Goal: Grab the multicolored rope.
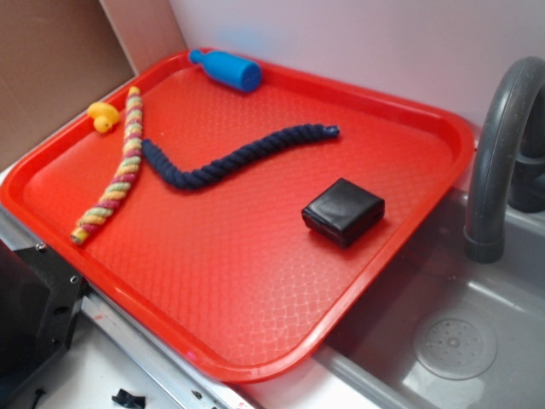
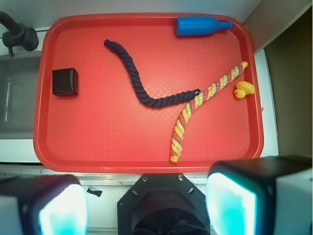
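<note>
The multicolored rope (image 1: 115,170) (image 2: 200,105), twisted in yellow, pink, red and light green, lies on the left side of the red tray (image 1: 255,281) (image 2: 98,137). One end of the dark navy rope (image 1: 230,158) (image 2: 142,81) touches its middle. My gripper (image 2: 146,208) is open, high above the tray's near edge, with nothing between its fingers (image 2: 230,203). The wrist view shows the rope's near end just beyond them. The gripper does not appear in the exterior view.
On the tray also lie a blue bottle (image 1: 226,69) (image 2: 200,25), a yellow duck (image 1: 103,116) (image 2: 243,90) and a black box (image 1: 342,210) (image 2: 65,81). A sink (image 1: 460,341) with a dark faucet (image 1: 498,145) adjoins the tray. The robot base (image 1: 30,315) stands by the middle of its near long side.
</note>
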Controlling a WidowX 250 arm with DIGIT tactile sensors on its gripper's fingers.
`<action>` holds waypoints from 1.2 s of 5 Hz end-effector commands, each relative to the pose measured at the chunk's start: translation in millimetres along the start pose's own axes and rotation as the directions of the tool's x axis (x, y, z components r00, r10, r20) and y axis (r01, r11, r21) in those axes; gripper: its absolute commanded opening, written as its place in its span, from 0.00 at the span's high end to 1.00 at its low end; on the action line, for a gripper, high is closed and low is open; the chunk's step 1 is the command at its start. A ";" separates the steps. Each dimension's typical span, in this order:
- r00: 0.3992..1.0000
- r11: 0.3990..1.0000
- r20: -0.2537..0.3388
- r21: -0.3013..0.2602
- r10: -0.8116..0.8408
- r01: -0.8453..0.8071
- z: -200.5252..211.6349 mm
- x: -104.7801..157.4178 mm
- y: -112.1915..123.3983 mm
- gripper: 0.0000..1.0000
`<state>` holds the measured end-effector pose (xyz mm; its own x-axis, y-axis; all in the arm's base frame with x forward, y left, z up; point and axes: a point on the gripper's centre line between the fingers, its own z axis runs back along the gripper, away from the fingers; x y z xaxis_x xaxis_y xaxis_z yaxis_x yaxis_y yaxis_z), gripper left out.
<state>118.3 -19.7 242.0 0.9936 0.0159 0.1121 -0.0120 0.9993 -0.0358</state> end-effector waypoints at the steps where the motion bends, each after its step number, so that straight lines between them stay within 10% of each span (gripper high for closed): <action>1: 1.000 1.000 0.000 0.000 0.000 0.000 0.0 0.0 0.0 0.00; 3: 0.908 0.912 0.094 0.002 0.408 -0.410 -22.4 24.4 29.7 0.00; 4: 0.763 0.788 0.226 -0.035 0.606 -0.615 -51.1 48.4 55.2 0.00; 6: 0.444 0.472 0.296 -0.025 0.846 -0.881 -99.0 79.0 113.2 0.00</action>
<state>213.4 82.2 137.5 0.4360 0.8537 0.2849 -0.8677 0.4827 -0.1186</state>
